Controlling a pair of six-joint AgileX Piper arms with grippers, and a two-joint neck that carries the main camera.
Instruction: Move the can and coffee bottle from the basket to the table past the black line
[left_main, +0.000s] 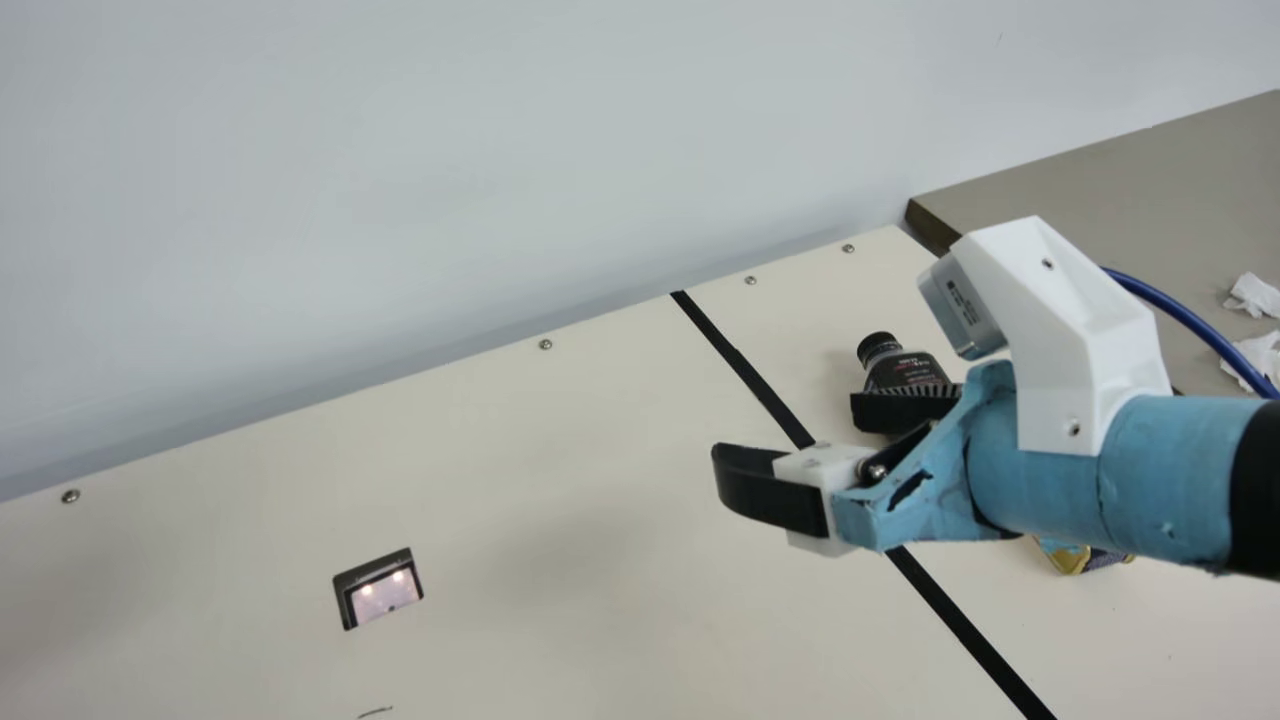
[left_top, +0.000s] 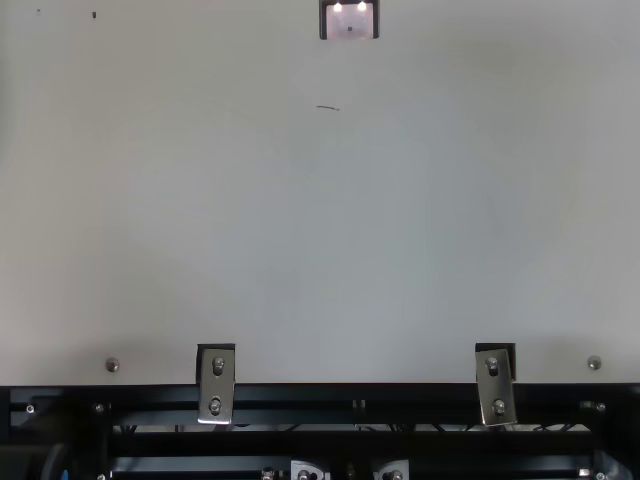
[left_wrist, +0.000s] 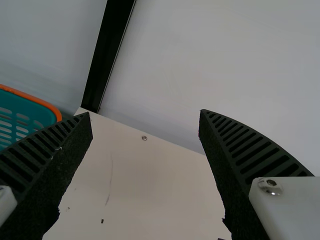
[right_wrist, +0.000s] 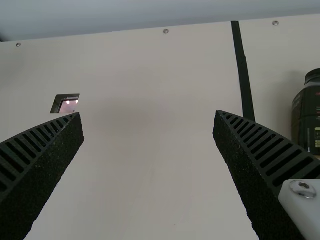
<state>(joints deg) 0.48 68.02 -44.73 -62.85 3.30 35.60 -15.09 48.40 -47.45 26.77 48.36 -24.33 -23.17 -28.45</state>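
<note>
Beyond the black line (left_main: 744, 368), on the side away from the rectangular cut-out (left_main: 378, 590), the dark coffee bottle (left_main: 900, 372) stands on the cream table (left_main: 500, 500), seemingly upright, its black cap (left_main: 878, 346) on top. Under the right arm, a gold-edged thing (left_main: 1068, 559) pokes out, perhaps the can, too covered to be sure. The right gripper (right_wrist: 149, 114) has its ribbed fingers wide apart with nothing between them; the left gripper (left_wrist: 145, 112) is likewise spread, near a teal basket (left_wrist: 25, 117) with an orange rim. Both items look delivered, so any further touch should be light. The bottle is probably stiff, smooth and a little slippery; its weight cannot be judged. A square hold around the middle of the body, below the sloping shoulder, would suit it; pinching the cap risks tipping it. The can, if metal, may dent under a hard squeeze, so low, even pressure at mid-height is wiser.
</note>
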